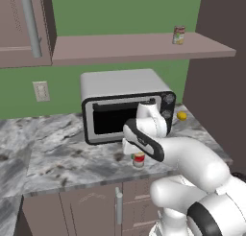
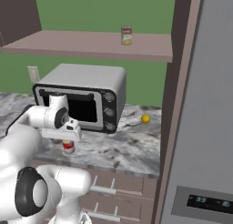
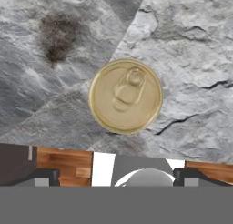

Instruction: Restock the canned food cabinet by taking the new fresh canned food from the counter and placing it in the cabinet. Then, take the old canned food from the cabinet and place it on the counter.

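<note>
The new fresh canned food stands upright on the counter, near its front edge and in front of the microwave. From the hand view its gold pull-tab lid faces straight up at the camera, ringed by grey marbled stone on all sides. The gripper hangs directly above the can, hand pointing down, and does not touch it. The finger tips sit wide apart at the bottom corners of the hand view, so the jaws stand open with nothing between them. In the right base view the can shows just beneath the white hand, its red band over the white lower part.

The old canned food stands upright on the cabinet, toward its right end, well above the microwave. A small yellow fruit, perhaps a lemon, lies on the counter to the right of the microwave, near the dark side wall. A wall outlet sits on the green wall left of the microwave.
</note>
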